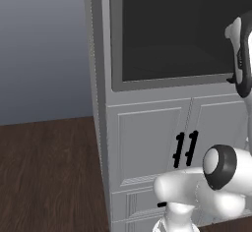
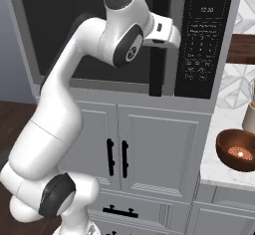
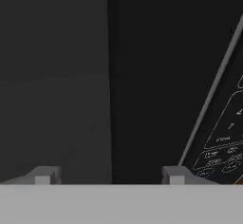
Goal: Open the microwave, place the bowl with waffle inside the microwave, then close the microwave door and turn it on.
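Status: 0 of 4 steps complete; the grey microwave door point(image 2: 99, 35) with dark glass is shut; the gripper point(image 3: 109, 174), jaws wide, straddles its black vertical bar handle point(image 2: 160, 55) without gripping; the brown round bowl point(image 2: 237, 150) waits on the counter, right of that handle.

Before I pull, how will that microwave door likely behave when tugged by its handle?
The microwave door looks rigid and wide, so it probably swings stiffly as one piece. Its long black bar handle seems smooth, so the pincer, fingers either side of it, might slide along it. The glass window suggests pulling gently.
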Robot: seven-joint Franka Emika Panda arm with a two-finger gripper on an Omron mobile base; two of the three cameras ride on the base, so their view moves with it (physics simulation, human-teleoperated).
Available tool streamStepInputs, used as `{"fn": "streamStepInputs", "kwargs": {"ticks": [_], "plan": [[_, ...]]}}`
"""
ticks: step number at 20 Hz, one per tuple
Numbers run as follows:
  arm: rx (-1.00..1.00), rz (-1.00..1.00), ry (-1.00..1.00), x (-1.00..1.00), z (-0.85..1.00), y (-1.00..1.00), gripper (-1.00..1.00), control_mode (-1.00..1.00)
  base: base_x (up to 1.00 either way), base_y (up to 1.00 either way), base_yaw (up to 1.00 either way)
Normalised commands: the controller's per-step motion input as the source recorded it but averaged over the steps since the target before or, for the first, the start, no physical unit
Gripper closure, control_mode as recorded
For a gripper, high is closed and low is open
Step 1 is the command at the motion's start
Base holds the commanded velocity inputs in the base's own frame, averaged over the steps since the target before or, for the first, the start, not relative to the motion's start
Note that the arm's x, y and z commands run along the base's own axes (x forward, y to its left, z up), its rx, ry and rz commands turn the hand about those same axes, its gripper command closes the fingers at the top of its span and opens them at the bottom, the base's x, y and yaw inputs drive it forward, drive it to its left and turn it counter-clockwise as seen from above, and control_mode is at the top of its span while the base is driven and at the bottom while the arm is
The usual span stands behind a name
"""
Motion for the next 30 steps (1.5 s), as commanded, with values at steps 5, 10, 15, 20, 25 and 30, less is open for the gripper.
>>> {"fn": "streamStepInputs", "kwargs": {"ticks": [5, 10, 15, 20, 25, 30], "plan": [[0.05, 0.00, 0.00, 0.17, -0.05, -0.34, -1.00, -1.00, 0.00, 0.00, 0.00], [0.05, 0.00, -0.03, 0.20, -0.24, -0.30, -1.00, -1.00, 0.00, 0.00, 0.00], [0.04, 0.00, -0.06, 0.20, -0.30, -0.14, -1.00, -1.00, 0.00, 0.00, 0.00], [0.07, 0.00, -0.06, 0.20, -0.37, 0.00, -1.00, -1.00, 0.00, 0.00, 0.00], [0.06, 0.00, -0.02, 0.18, -0.29, 0.02, 1.00, -1.00, 0.00, 0.00, 0.00], [0.00, 0.00, 0.00, 0.12, -0.04, 0.10, 1.00, -1.00, 0.00, 0.00, 0.00]]}}
